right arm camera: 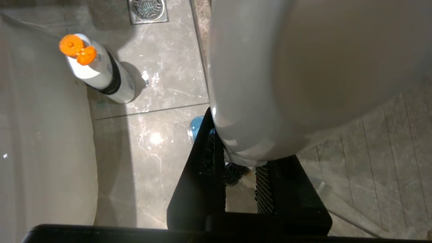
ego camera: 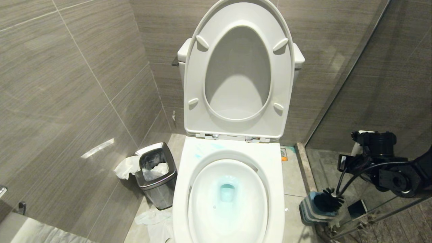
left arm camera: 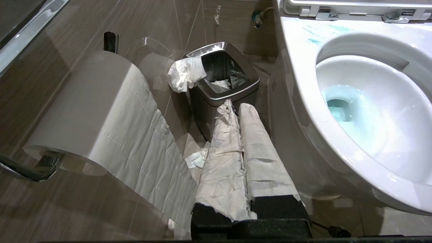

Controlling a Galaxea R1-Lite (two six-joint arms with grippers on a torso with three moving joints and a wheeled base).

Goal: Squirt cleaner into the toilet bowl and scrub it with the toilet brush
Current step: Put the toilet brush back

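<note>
Most of the toilet brush (ego camera: pixel 328 199) handle is hidden behind the right gripper (right arm camera: pixel 240 168), which is clamped on it; the bristle head sits over its holder (ego camera: pixel 312 211) on the floor right of the toilet bowl (ego camera: pixel 228 199). Blue cleaner (ego camera: pixel 226 192) tints the water. Left gripper (left arm camera: pixel 240 111), paper-wrapped, pinched together, points at the bin (left arm camera: pixel 222 81).

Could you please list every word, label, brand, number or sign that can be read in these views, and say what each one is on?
No text can be read in any view.
White bottle with the orange cap: dark print on its side, too blurred to read.
Small orange tag on the floor beside the toilet bowl: too small to read.
Waste bin, toilet paper roll and toilet brush: no marking shows.
</note>
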